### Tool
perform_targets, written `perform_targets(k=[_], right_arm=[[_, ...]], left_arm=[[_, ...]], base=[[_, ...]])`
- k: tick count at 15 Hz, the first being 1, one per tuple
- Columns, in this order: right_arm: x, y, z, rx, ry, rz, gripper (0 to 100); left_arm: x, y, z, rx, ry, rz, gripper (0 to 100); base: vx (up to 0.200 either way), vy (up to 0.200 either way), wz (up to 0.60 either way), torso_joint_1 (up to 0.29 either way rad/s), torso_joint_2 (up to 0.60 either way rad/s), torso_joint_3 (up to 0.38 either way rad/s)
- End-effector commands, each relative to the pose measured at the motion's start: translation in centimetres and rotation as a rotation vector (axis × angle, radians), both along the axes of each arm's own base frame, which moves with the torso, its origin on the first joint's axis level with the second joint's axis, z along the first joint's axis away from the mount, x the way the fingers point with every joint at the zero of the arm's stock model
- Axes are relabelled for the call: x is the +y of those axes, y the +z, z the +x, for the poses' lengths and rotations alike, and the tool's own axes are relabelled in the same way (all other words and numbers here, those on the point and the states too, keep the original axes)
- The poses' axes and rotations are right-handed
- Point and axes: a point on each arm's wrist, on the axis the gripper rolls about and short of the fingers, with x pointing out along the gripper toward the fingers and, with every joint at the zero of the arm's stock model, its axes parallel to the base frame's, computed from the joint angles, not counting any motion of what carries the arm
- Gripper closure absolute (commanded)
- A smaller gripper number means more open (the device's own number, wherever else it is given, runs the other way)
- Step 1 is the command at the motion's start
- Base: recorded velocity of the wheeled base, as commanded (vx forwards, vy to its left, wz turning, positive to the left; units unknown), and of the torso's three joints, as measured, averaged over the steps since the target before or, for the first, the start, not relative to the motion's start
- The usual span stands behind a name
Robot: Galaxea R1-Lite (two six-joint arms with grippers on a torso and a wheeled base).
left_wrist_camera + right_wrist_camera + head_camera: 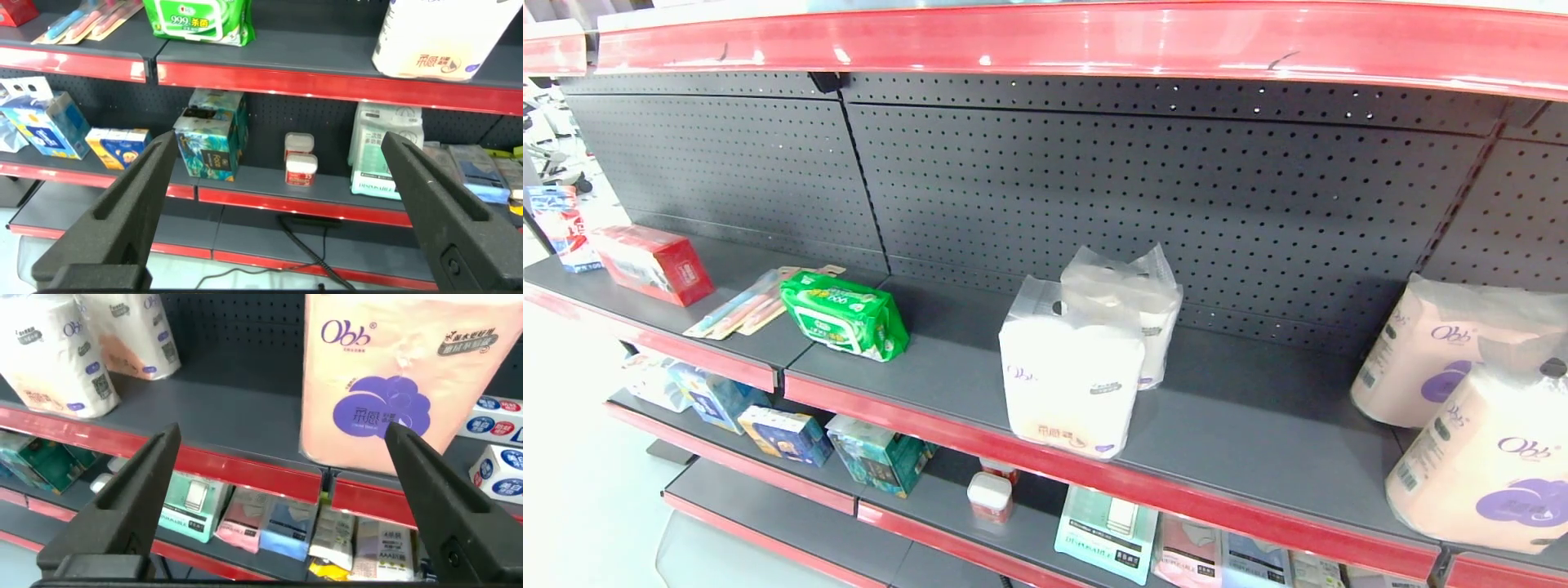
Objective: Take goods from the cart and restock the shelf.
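**Both grippers wide open and empty in front of the shelf**

The left gripper (278,140) has its black jaws spread far apart with nothing between them. It faces the lower tier, where a teal printed carton (214,135) and two small red-and-white jars (300,159) stand. The right gripper (283,433) is just as wide open and just as empty, in front of a tall pink tissue pack with a purple cloud logo (400,376) that sits right at the red front lip.

On the dark grey shelf deck (1258,425), a white tissue pack in clear wrap (1070,384) stands near the edge, with a second one (1143,318) touching it from behind. A green wet-wipes pouch (845,314) lies well to the left of them, beside a flat toothbrush card (739,306) and a red box (654,263). There is bare deck on both sides of the white packs. The labels carry print, mostly too small to read.
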Motion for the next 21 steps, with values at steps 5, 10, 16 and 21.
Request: perform_targets(k=[5, 10, 16, 21], right_arm=[[0.02, 0.01, 0.02, 0.002, 0.01, -0.001, 0], [0.03, 0.01, 0.02, 0.002, 0.012, -0.001, 0], [0.03, 0.01, 0.02, 0.002, 0.012, -0.004, 0], [0.03, 0.01, 0.02, 0.002, 0.012, -0.005, 0]], left_arm=[[0.0, 0.0, 0.0, 0.0, -0.001, 0.0, 0], [0.01, 0.0, 0.0, 0.0, -0.005, 0.0, 0], [0.01, 0.0, 0.0, 0.0, -0.005, 0.002, 0], [0.02, 0.0, -0.01, -0.002, -0.026, 0.005, 0]], base=[[0.0, 0.0, -0.48, 0.005, 0.0, 0.001], [0.0, 0.0, -0.6, 0.004, 0.0, 0.001], [0.0, 0.0, -0.3, 0.0, 0.0, 0.002], [0.0, 0.0, 0.0, 0.0, 0.0, 0.0]])
